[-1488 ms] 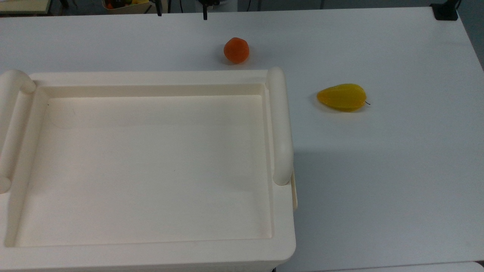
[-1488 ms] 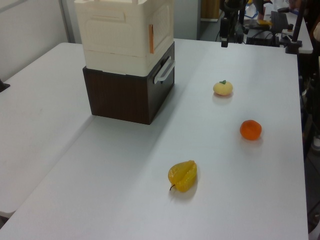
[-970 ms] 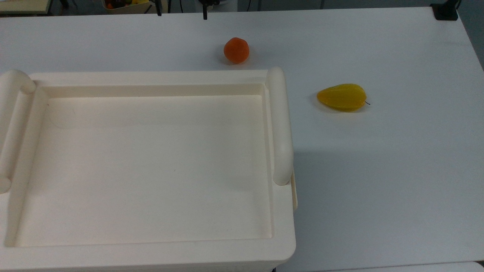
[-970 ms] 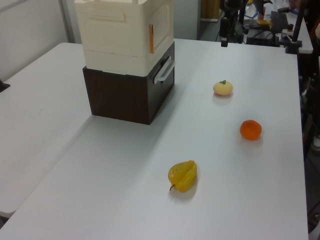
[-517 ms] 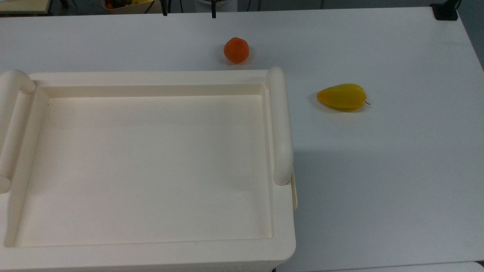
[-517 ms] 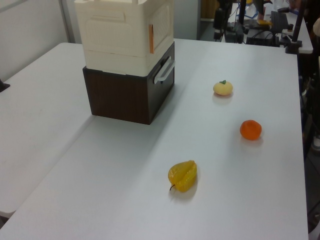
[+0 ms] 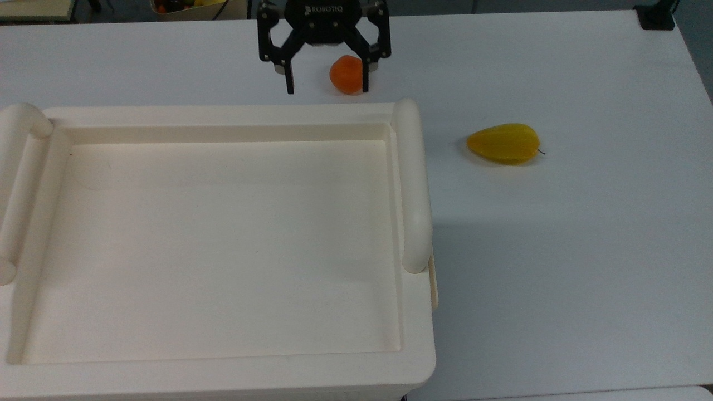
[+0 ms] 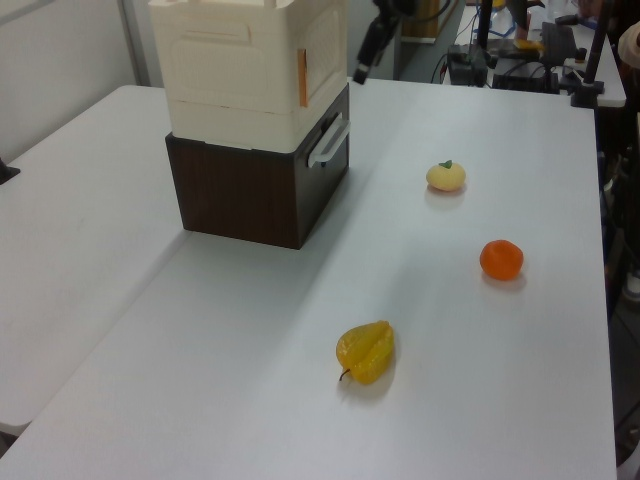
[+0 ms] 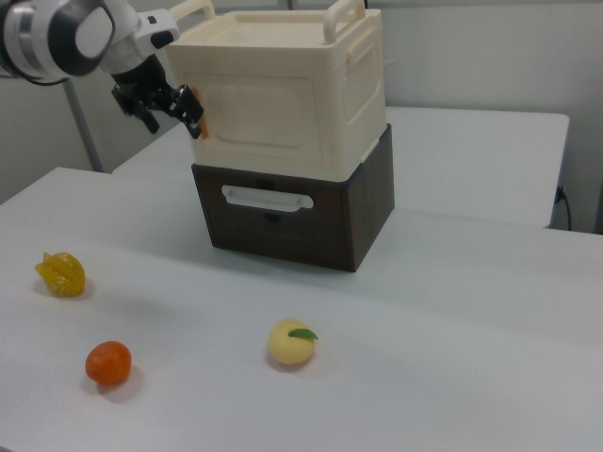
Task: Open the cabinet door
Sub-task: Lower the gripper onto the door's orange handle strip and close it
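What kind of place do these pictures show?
Probably a robot laboratory. A robot arm with an open claw hangs over a bare white table. Toy fruit lies beside a small cream cabinet, and stands with cables are behind.

The word "ROBOTIQ" stands in white capital letters on the black body of the robot's hand [image 7: 326, 89], seen at the upper edge of the top view. No other text, number or label can be read anywhere in the scene.
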